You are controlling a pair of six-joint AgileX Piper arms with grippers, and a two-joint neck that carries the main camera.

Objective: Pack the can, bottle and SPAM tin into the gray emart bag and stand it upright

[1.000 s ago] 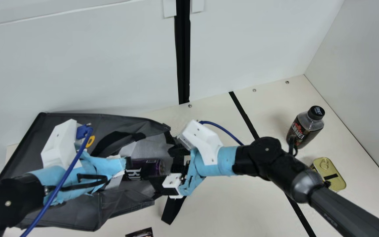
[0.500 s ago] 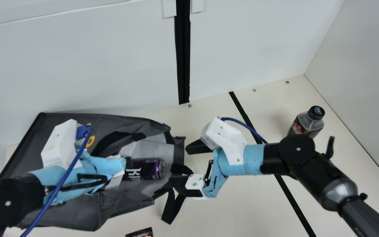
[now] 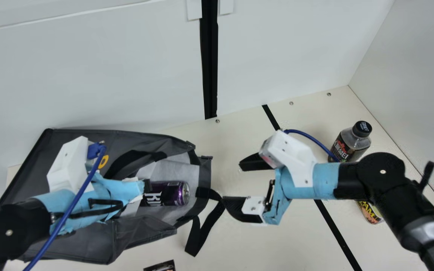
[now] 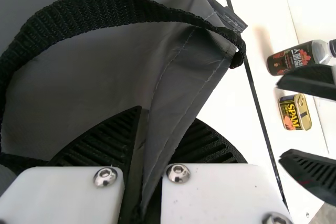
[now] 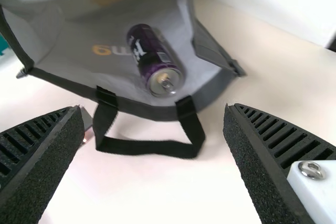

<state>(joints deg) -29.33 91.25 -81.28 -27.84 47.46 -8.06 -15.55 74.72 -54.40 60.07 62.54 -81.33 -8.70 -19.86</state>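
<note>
Gray bag (image 3: pixel 89 244) lying by the table's (image 3: pixel 247 241) far edge held the can (image 3: pixel 164 194); left gripper (image 3: pixel 146 186) pinched its fabric, right gripper (image 3: pixel 232 183) was open.

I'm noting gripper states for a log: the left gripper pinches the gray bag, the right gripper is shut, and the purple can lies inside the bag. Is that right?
Not quite: the right gripper is open, its fingers wide apart, as the main view shows. The left gripper does pinch the gray bag, and the purple can lies inside it.
</note>
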